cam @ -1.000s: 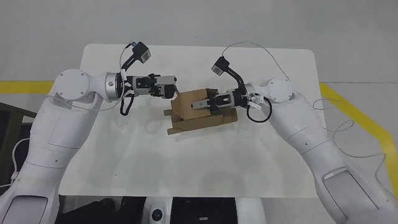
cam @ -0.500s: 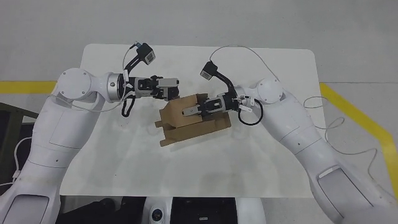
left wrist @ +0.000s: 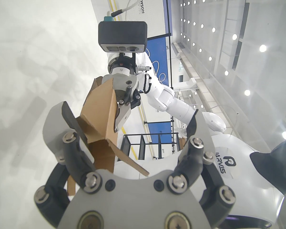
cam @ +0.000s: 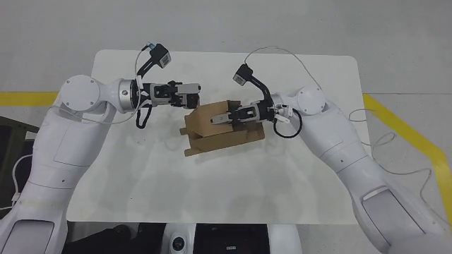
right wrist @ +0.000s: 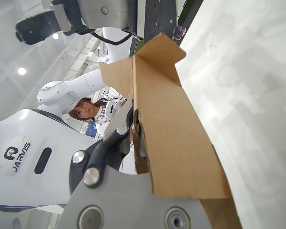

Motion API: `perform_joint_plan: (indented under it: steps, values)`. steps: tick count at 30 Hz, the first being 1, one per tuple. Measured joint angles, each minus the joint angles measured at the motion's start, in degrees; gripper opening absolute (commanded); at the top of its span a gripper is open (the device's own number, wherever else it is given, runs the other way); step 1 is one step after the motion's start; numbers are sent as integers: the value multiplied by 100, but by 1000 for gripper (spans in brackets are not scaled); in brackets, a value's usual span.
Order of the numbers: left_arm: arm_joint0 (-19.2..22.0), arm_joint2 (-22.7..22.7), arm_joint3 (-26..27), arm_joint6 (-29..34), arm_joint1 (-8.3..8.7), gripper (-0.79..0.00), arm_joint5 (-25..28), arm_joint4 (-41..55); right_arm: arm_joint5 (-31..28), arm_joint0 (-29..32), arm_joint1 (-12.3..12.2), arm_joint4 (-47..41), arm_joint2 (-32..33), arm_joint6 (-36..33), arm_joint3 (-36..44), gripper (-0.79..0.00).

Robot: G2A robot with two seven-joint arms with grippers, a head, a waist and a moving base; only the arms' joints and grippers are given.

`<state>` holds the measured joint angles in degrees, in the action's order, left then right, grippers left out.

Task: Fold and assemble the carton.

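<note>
One brown carton [cam: 212,132] is held up, partly unfolded, over the middle of the white table [cam: 318,176], skewed to the table's edges, with flaps splayed at its near-left end. The right gripper [cam: 220,118] comes in from the right and is clamped on the upward-facing panel of the carton, the cardboard pinched between its fingers. The left gripper [cam: 191,99] hovers at the carton's far-left corner with its jaws spread wide. In the left wrist view a loose flap corner lies between the parted fingers, but whether it touches one pad or sits just beside it cannot be told.

The step in hand appears to be squaring the carton's body and turning in an end flap. To do it well, the right gripper should hold its panel firm and steady as an anchor. The left should close on the flap near its crease rather than its tip and fold along the scored line, so the board bends where intended and the carton neither slides nor collapses flat.

Count: one carton, one table, two grippers, one gripping and one holding nothing.
</note>
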<state>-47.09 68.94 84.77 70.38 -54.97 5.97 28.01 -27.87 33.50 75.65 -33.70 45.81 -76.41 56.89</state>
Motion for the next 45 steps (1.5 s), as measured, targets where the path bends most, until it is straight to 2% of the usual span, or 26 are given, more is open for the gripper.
perform_joint_plan:
  steps: [11,34,45]
  values:
    - [-155,128,289,-53,37,0,-14,-45,98,107,-99,204,409,546,6,-785]
    - [-149,-204,511,94,-22,0,-70,85,152,225,-111,814,777,1877,270,-785]
    - [-187,-305,548,148,-38,0,-58,76,168,301,-54,844,737,2053,487,-785]
